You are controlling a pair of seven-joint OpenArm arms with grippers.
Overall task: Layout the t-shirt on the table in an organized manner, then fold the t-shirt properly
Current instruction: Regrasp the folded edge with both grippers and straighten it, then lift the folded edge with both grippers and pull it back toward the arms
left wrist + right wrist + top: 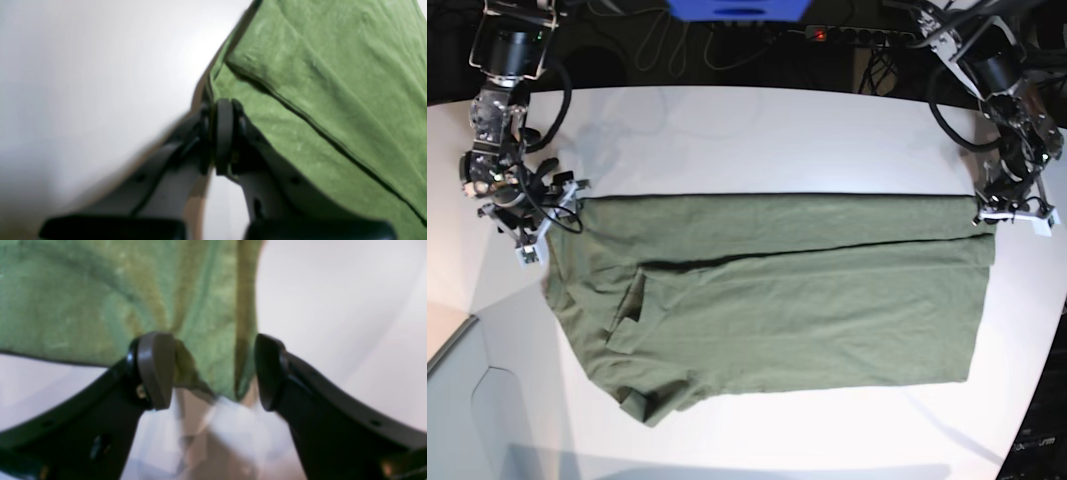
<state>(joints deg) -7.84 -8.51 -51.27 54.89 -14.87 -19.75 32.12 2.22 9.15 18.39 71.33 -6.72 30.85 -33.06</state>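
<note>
The olive-green t-shirt lies spread across the white table, its far part folded forward as a long band with a straight far edge. My left gripper is at the shirt's far right corner. In the left wrist view it is shut on the t-shirt's edge. My right gripper is at the far left corner. In the right wrist view it is open, with a bunched corner of the shirt hanging between its spread fingers.
A power strip and cables and a blue object lie behind the table's far edge. The table's curved edge drops off at the lower left. White tabletop surrounds the shirt on all sides.
</note>
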